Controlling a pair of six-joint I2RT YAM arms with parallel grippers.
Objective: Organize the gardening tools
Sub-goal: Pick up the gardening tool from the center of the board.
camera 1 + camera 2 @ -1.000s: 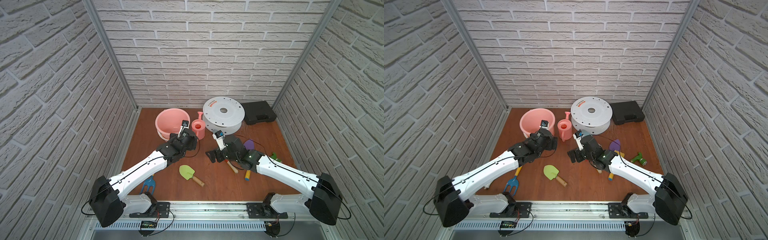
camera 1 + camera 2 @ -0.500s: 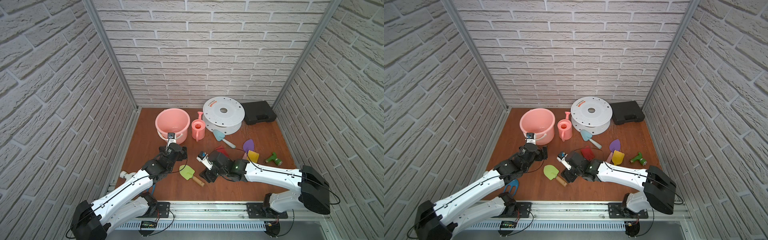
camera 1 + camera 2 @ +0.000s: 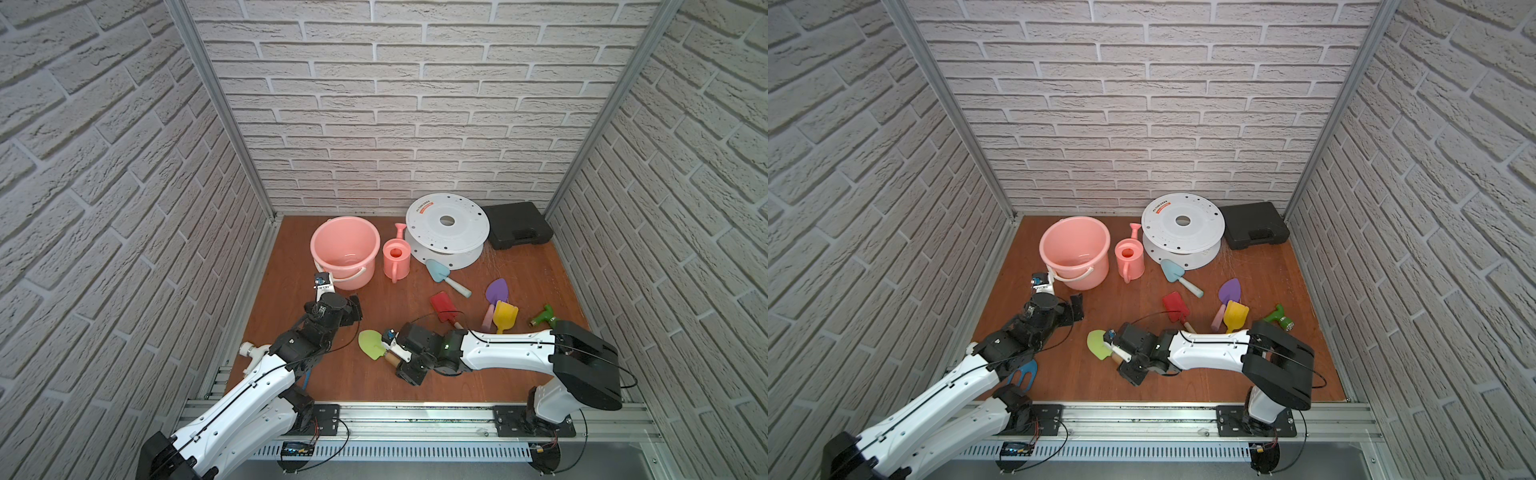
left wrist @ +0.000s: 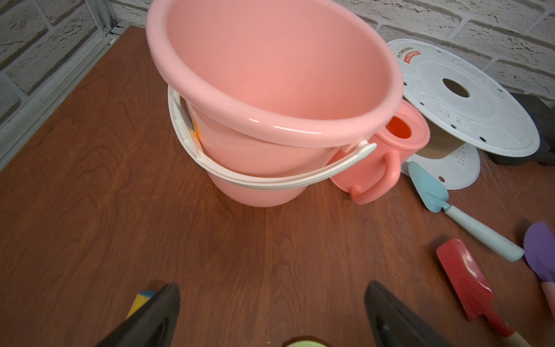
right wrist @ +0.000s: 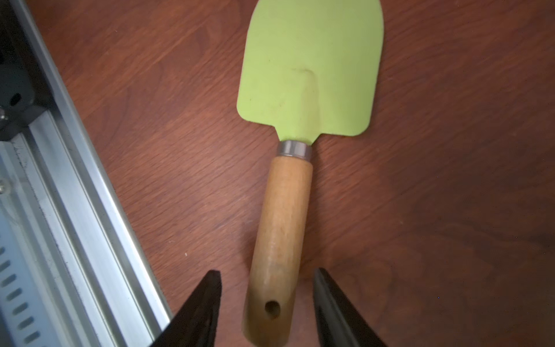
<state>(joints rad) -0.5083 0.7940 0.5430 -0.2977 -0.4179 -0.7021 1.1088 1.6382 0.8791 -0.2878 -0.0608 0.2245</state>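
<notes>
Right gripper (image 5: 267,270) jaws apart, straddling green trowel (image 5: 309,69) handle with gaps either side; left gripper (image 4: 272,284) spread wide, facing bucket (image 4: 270,132).

I've got bare table (image 3: 399,299) running between the pink bucket (image 3: 345,249) and the red spade (image 3: 444,306), room to pass there. Bucket, watering can (image 3: 397,259) and white spool (image 3: 446,232) wall off the back. Right side is cluttered: purple trowel (image 3: 497,289), yellow scoop (image 3: 505,316) and green nozzle (image 3: 545,315) sit close together. Up front, the metal rail (image 5: 75,195) runs near the lime-green trowel (image 5: 309,75) on one side; open table on its other.
</notes>
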